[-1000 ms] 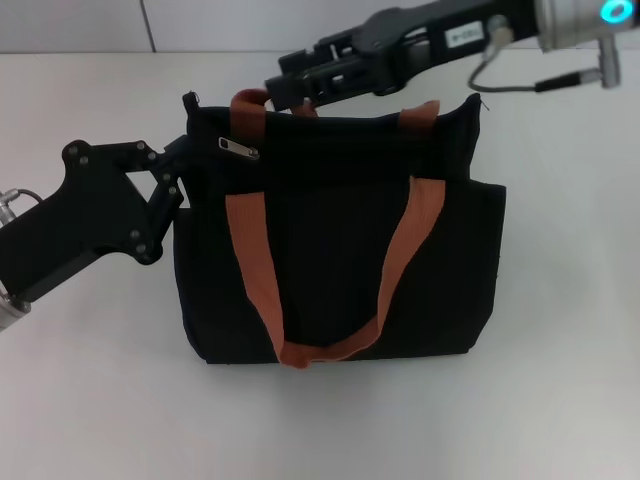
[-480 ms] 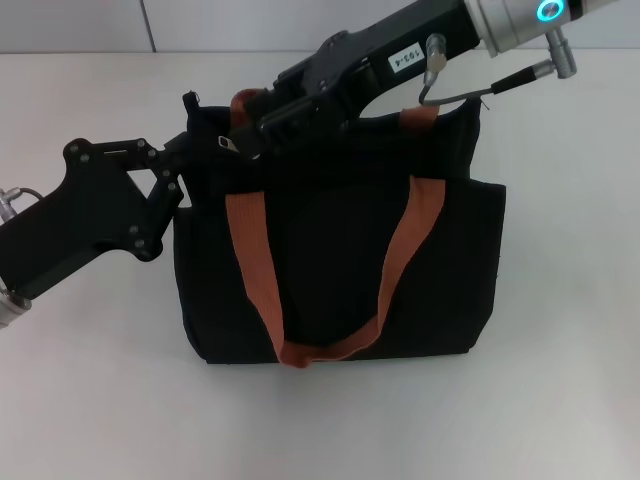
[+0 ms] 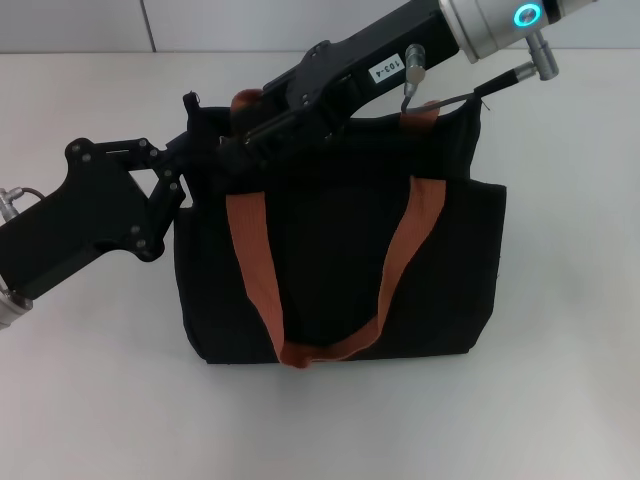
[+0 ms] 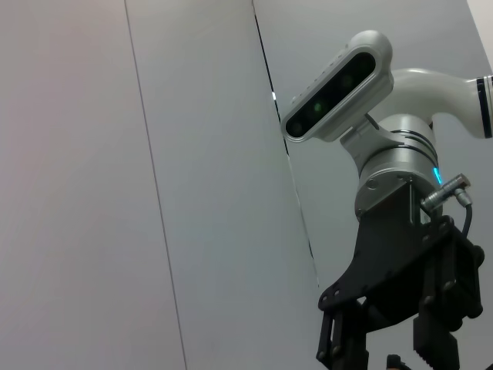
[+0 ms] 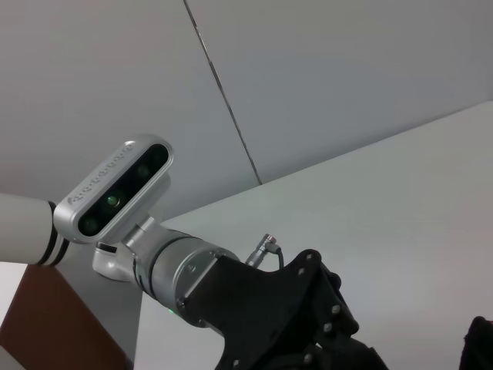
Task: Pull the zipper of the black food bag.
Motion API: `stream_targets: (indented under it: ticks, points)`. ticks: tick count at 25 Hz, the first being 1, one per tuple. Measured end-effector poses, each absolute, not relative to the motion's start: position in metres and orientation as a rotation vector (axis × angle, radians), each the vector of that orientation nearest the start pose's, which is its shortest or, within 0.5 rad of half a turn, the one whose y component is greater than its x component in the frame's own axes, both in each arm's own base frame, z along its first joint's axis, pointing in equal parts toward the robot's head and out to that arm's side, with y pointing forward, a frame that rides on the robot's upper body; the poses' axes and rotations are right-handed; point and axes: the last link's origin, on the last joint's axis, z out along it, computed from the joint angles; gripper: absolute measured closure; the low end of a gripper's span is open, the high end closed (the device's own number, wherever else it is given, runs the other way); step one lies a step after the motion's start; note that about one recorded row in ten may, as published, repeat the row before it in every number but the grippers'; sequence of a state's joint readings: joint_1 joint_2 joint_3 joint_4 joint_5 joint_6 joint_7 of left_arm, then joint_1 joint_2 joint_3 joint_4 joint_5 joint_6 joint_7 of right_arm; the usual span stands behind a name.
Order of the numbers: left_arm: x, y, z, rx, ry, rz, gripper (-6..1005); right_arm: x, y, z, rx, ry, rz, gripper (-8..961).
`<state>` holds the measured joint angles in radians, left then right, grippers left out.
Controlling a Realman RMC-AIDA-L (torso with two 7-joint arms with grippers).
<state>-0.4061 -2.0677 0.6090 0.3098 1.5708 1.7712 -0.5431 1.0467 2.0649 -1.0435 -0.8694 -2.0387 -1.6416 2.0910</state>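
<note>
The black food bag (image 3: 340, 250) stands on the table in the head view, with two orange-brown straps (image 3: 255, 270). My left gripper (image 3: 182, 165) is at the bag's top left corner, shut on the fabric edge. My right gripper (image 3: 235, 150) reaches in from the upper right and lies over the left end of the bag's top edge. It covers the spot where the silver zipper pull lay, so the zipper is hidden. The left wrist view shows the right gripper's body (image 4: 400, 308). The right wrist view shows the left arm's wrist (image 5: 231, 301).
The bag sits on a white table (image 3: 560, 400) with a grey wall (image 3: 80, 25) behind it. A cable loop (image 3: 440, 95) hangs from the right wrist above the bag's top edge. A strap piece (image 5: 46, 324) shows in the right wrist view.
My right gripper has moved left and down along the bag's top edge and now covers the silver pull tab. The left gripper and the bag have stayed put.
</note>
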Motion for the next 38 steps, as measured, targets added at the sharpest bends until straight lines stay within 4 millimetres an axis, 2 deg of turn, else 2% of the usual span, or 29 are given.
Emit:
stream_targets:
  ticks: [12, 27, 32, 33, 35, 36, 38]
  points:
    - [-0.272, 0.279, 0.005, -2.238, 0.017, -1.114, 978, 0.035, 0.385, -0.027, -3.215, 0.443, 0.275, 414]
    - [-0.273, 0.279, 0.005, -2.235, 0.01, -1.112, 978, 0.035, 0.378, -0.013, -3.217, 0.436, 0.289, 413]
    - [-0.273, 0.279, 0.004, -2.227, -0.001, -1.12, 978, 0.044, 0.384, 0.006, -3.133, 0.588, 0.412, 415]
    - [-0.272, 0.28, 0.005, -2.217, -0.005, -1.126, 978, 0.053, 0.384, 0.014, -3.106, 0.713, 0.495, 415]
    - [-0.272, 0.28, 0.005, -2.203, -0.012, -1.136, 978, 0.063, 0.381, 0.017, -3.095, 0.851, 0.553, 415]
    - [-0.272, 0.28, 0.005, -2.203, -0.012, -1.136, 978, 0.063, 0.381, 0.017, -3.095, 0.851, 0.553, 415]
    - [-0.271, 0.28, 0.006, -2.19, -0.019, -1.144, 978, 0.074, 0.377, 0.019, -3.085, 0.987, 0.582, 415]
